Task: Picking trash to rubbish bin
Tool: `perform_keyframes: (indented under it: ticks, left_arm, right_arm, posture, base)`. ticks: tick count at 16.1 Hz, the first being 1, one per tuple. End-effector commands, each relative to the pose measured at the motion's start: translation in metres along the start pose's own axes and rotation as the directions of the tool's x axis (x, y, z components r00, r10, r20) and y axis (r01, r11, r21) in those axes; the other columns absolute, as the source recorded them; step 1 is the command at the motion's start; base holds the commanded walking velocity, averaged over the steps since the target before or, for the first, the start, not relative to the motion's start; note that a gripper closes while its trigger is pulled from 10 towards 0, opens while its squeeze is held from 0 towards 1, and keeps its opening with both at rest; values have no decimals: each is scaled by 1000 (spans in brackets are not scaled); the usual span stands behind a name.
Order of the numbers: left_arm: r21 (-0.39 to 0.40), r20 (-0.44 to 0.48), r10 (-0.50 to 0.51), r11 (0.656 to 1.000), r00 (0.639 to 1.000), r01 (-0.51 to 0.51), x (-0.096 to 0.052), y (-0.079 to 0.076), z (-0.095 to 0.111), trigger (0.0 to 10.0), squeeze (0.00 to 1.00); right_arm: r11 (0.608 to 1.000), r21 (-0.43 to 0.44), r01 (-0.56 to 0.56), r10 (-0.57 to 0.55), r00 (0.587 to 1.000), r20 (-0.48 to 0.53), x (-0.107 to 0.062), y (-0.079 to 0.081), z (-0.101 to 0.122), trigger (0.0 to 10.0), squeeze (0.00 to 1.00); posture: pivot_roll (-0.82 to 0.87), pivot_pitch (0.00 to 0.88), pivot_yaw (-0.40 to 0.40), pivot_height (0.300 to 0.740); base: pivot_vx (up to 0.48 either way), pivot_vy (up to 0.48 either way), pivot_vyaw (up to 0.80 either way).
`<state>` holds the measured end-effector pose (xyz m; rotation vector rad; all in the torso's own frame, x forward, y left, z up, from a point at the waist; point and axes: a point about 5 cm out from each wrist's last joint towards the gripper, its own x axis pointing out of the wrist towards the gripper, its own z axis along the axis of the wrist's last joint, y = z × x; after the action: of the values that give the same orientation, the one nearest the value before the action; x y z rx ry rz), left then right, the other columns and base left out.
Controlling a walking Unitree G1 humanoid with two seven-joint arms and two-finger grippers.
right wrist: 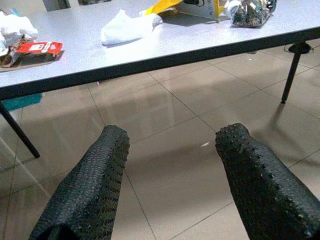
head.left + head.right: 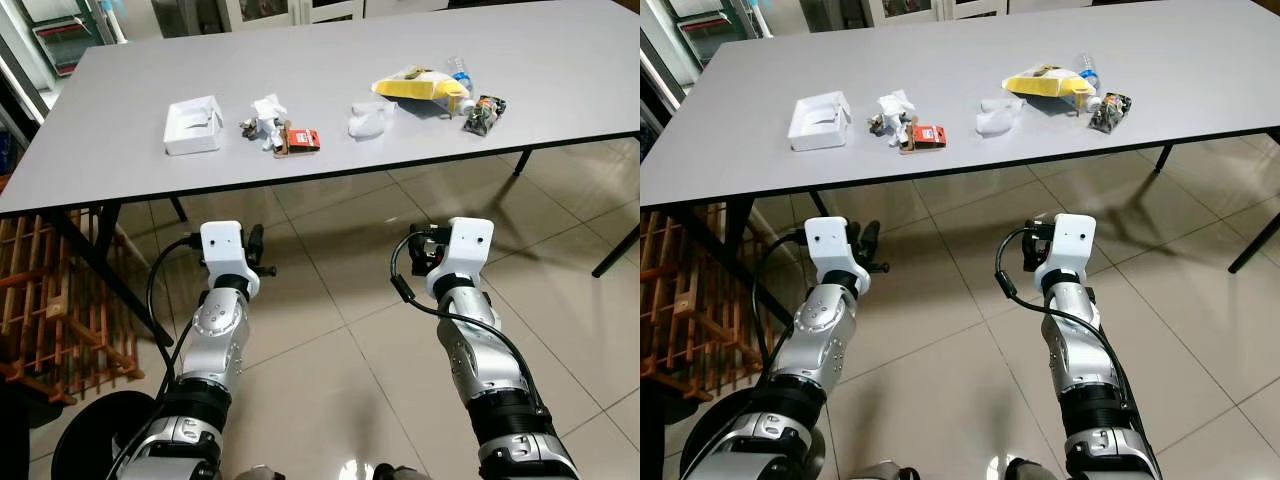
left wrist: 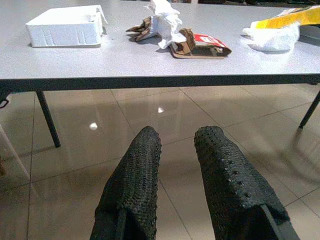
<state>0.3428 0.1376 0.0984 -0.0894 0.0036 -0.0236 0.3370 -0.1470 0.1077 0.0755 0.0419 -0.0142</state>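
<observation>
Tools point(image 3: 176, 150) before littered table point(image 2: 110, 150)

The table point(image 2: 420, 120) is pale grey with a black edge. On it sit a white tray point(image 2: 193, 125), white crumpled paper point(image 2: 268, 112), a red and brown carton point(image 2: 298, 140), a white wad point(image 2: 370, 120), a yellow bag point(image 2: 420, 87) and a dark, shiny wrapper point(image 2: 484, 113). The floor tiles point(image 2: 330, 350) are glossy beige.

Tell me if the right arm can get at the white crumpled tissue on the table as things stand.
Probably yes. The right gripper is open and is held short of the table edge; the white tissue lies near that edge with nothing before it. It must move forward first.
</observation>
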Motion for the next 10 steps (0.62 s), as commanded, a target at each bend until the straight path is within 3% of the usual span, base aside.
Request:
perform_keyframes:
  ticks: [1, 4, 7, 10]
  left_arm:
    - [18, -35, 15, 1000, 999, -15, -2, 4, -6, 10000, 0]
    - [21, -36, 15, 1000, 999, -15, -2, 4, -6, 10000, 0]
    - [35, -30, 12, 999, 999, -11, -1, 5, -5, 10000, 0]
    - [56, -35, -5, 998, 999, 7, -2, 1, -5, 10000, 0]
  right_arm:
    - [1000, -5, -6, 6, 1000, 8, 0, 3, 1, 10000, 0]
    - [1000, -14, -16, 16, 1000, 9, 0, 4, 1, 10000, 0]
    - [999, -10, -30, 30, 999, 13, 0, 7, 1, 10000, 0]
    - [1000, -1, -10, 10, 1000, 2, -1, 5, -2, 10000, 0]
  posture:
    - [-3, 102, 81, 740]
    - [1, 103, 85, 740]
    - [1, 99, 91, 740]
    - [-8, 99, 100, 740]
  base:
    - [0, 296, 0]
    - [0, 301, 0]
    - [0, 268, 417]
    - [0, 0, 0]
